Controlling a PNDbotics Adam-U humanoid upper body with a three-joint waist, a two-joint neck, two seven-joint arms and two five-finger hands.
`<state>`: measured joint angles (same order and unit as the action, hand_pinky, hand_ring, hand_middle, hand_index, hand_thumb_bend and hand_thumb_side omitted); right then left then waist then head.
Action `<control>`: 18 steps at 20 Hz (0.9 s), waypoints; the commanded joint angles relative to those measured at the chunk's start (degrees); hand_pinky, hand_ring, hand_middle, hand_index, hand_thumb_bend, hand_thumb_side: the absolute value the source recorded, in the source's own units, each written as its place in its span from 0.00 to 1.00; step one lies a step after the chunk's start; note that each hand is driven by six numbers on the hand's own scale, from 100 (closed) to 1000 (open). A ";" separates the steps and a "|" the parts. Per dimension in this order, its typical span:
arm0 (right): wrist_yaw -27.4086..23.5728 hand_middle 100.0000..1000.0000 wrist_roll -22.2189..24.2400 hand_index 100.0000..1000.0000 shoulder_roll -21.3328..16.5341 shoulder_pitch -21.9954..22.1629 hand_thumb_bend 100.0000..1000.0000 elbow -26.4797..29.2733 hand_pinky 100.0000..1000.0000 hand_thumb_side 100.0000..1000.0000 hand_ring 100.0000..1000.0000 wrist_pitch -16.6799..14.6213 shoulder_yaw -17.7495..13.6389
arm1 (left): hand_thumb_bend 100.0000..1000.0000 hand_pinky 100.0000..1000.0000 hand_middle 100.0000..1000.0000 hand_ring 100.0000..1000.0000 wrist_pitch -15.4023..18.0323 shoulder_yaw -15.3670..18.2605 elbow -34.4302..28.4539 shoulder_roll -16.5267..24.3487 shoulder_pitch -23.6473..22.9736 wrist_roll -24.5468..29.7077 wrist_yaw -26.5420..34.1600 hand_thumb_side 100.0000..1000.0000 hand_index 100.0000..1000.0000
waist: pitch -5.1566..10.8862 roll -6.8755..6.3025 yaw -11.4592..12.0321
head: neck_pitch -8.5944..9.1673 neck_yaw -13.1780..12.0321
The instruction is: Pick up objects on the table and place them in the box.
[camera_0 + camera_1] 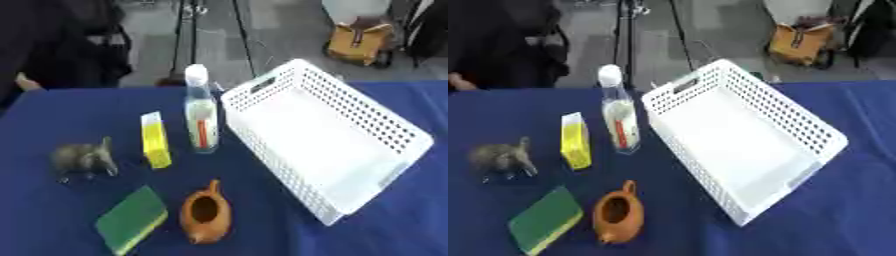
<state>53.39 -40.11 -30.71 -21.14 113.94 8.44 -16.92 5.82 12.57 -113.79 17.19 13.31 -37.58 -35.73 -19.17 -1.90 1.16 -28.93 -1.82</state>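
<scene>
Waiting: neither robot hand shows in either view, so their fingers cannot be told.
Box: white basket (411, 137) lies on the right of the blue table (52, 110), nothing inside, long axis running from far-left to near-right.
Bottle: bottle (200, 112) stands upright just beside the basket's left wall, the nearest item to it.
Carton: yellow carton (156, 140) lies left of the bottle, long axis pointing away from the robot.
Others: animal figure (83, 159) far left; green sponge (132, 219) and brown teapot (206, 214) near the front edge.
Judgement: all five sit left of the basket, so the left arm is probably nearer; nothing is packed yet.
</scene>
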 commanded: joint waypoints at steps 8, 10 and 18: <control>0.54 0.74 0.11 0.78 -0.33 -0.65 0.00 0.65 0.74 0.65 0.79 0.12 -0.59 | 0.00 0.73 0.85 0.75 0.13 0.46 -0.80 0.40 0.29 2.07 -0.12 1.00 0.84 | 1.09 0.28 0.11 | -0.86 -0.66; 0.57 0.74 0.09 0.78 -0.32 -0.64 0.00 0.65 0.74 0.61 0.79 0.13 -0.59 | 0.00 0.75 0.85 0.75 -0.11 0.51 -0.80 0.52 0.29 2.26 -0.33 1.00 0.84 | 1.07 0.28 0.12 | -0.71 -0.72; 0.58 0.73 0.85 0.75 -0.10 -0.61 0.00 0.65 0.73 0.64 0.78 0.44 -0.43 | 0.00 0.98 0.95 0.93 -7.36 -3.86 -0.80 10.61 -1.90 10.50 -5.72 1.00 1.00 | 1.10 -0.25 1.18 | -0.17 -0.28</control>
<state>53.46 -39.56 -29.95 -21.18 113.94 8.87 -16.92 -0.55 9.43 -113.79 24.30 11.33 -28.61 -40.38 -19.16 -2.25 2.31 -29.62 -2.27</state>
